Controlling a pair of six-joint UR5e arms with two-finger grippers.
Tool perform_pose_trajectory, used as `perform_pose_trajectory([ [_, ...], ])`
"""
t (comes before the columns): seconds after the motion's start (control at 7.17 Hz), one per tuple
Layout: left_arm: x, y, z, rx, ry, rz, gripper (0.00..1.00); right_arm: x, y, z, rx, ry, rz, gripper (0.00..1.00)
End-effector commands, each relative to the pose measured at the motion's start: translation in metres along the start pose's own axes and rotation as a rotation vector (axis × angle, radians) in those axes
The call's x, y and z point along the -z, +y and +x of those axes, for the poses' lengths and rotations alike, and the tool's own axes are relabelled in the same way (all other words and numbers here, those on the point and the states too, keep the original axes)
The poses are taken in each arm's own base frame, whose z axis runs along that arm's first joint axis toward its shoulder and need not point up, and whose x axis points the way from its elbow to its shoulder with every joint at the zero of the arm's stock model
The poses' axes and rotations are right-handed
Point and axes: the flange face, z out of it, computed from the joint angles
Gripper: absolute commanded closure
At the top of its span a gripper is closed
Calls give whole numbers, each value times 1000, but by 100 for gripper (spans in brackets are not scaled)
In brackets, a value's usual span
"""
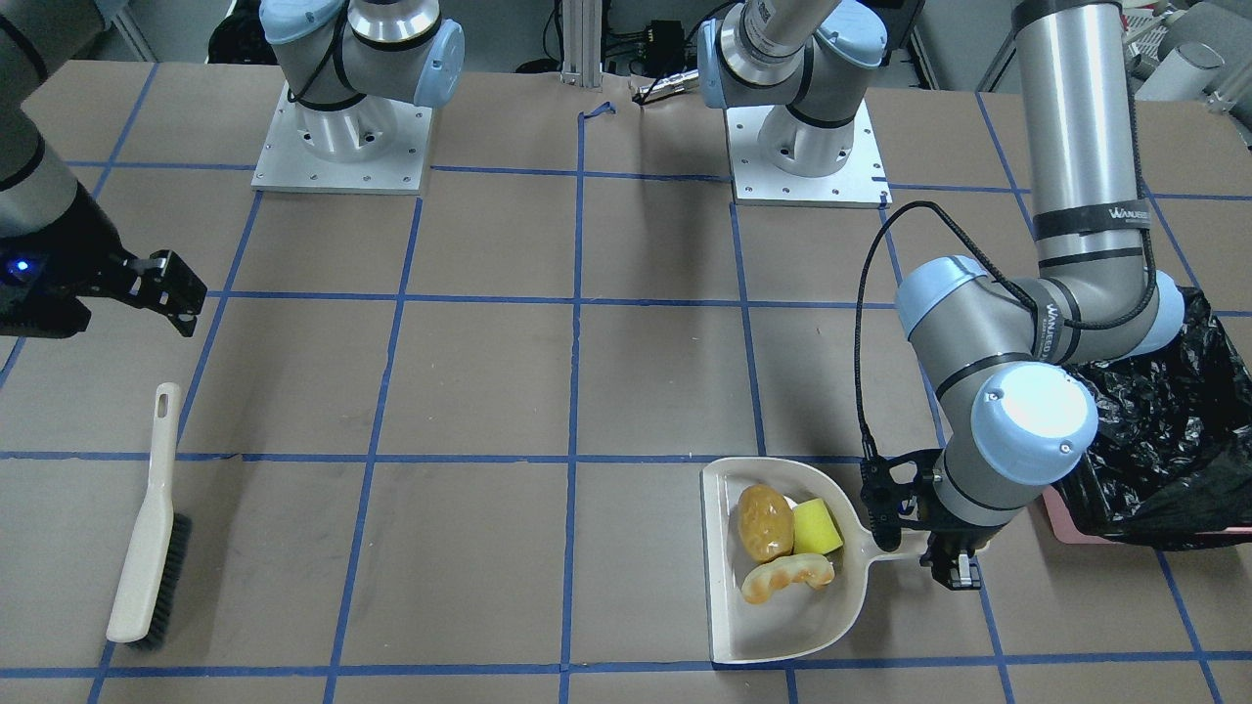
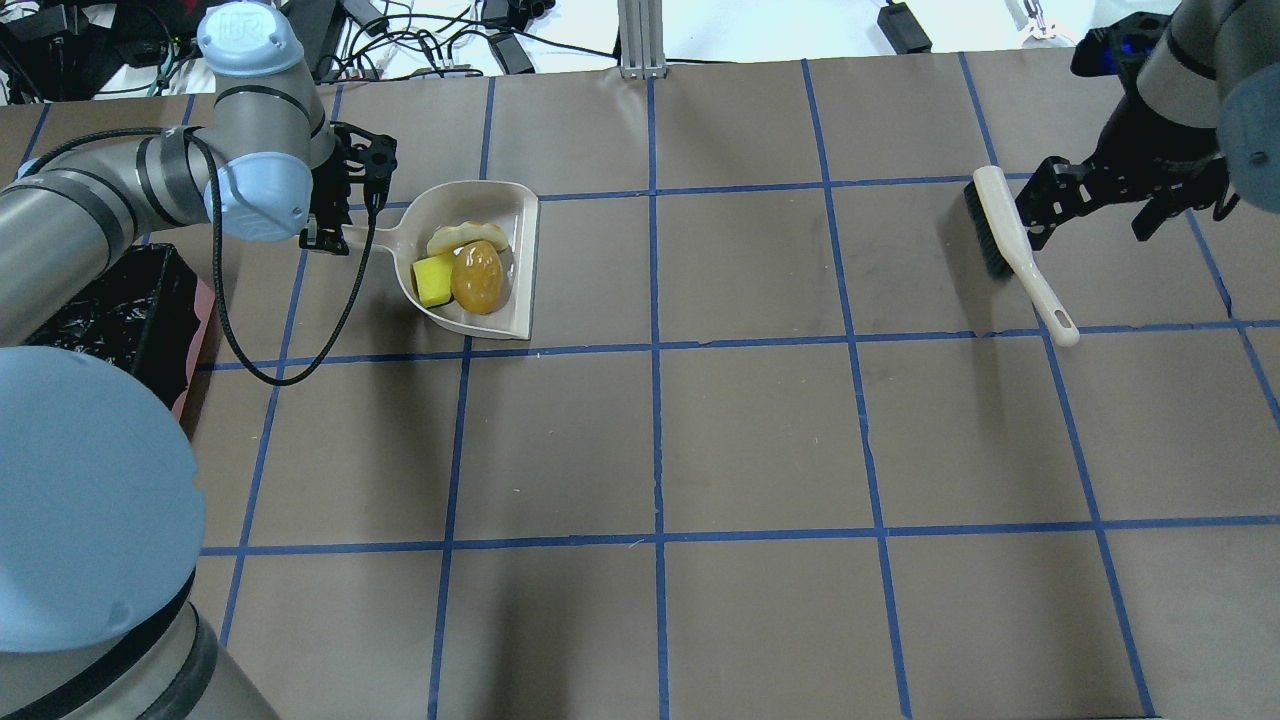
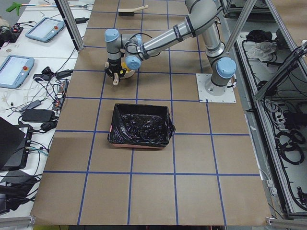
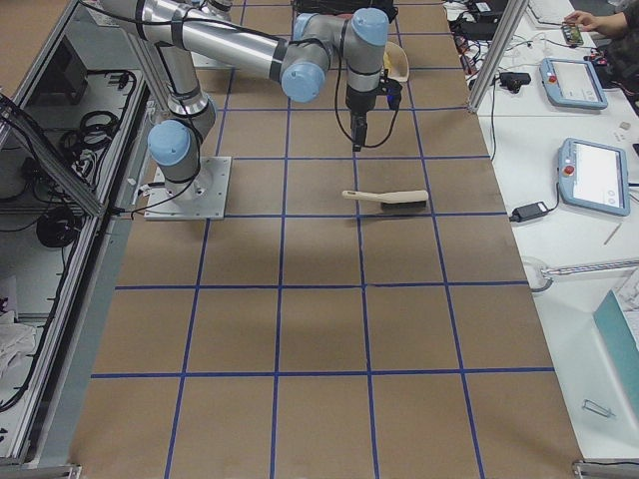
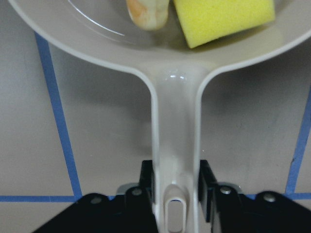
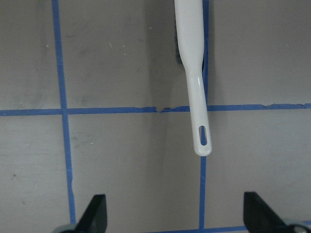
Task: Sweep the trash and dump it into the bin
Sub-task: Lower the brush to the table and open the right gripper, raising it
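Note:
The beige dustpan (image 1: pixel 782 636) lies on the table and holds the trash: a golden-brown potato lump (image 1: pixel 764 521), a yellow-green wedge (image 1: pixel 816 527) and a tan croissant (image 1: pixel 785 577). My left gripper (image 1: pixel 924 533) is shut on the dustpan handle (image 5: pixel 175 126); the left wrist view shows a finger pressed against each side of it. The bin (image 1: pixel 1164 440), pink-edged with a black bag, stands just beside that arm's elbow. My right gripper (image 6: pixel 177 208) is open and empty, a little behind the end of the brush handle (image 6: pixel 194 73).
The beige brush (image 1: pixel 147 548) with dark bristles lies flat on the table on the right arm's side, apart from the gripper. The two arm bases (image 1: pixel 342 137) stand at the robot's edge. Blue tape lines grid the brown table.

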Motion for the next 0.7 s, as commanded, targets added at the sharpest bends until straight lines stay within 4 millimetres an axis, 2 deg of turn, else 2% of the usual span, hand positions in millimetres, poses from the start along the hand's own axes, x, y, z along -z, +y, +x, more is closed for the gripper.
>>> perform_pose_trajectory([
  [0.0,0,0,0,0,0,0,100,33,26,-45,47,-1,18,0],
  [0.14,0,0,0,0,0,0,100,42,34,-63,75,15,27,0],
  [0.42,-1,0,-1,2,0,0,100,63,43,-75,94,4,67,0],
  [0.56,-1,0,-1,3,0,0,100,65,45,-83,105,-14,74,0],
])
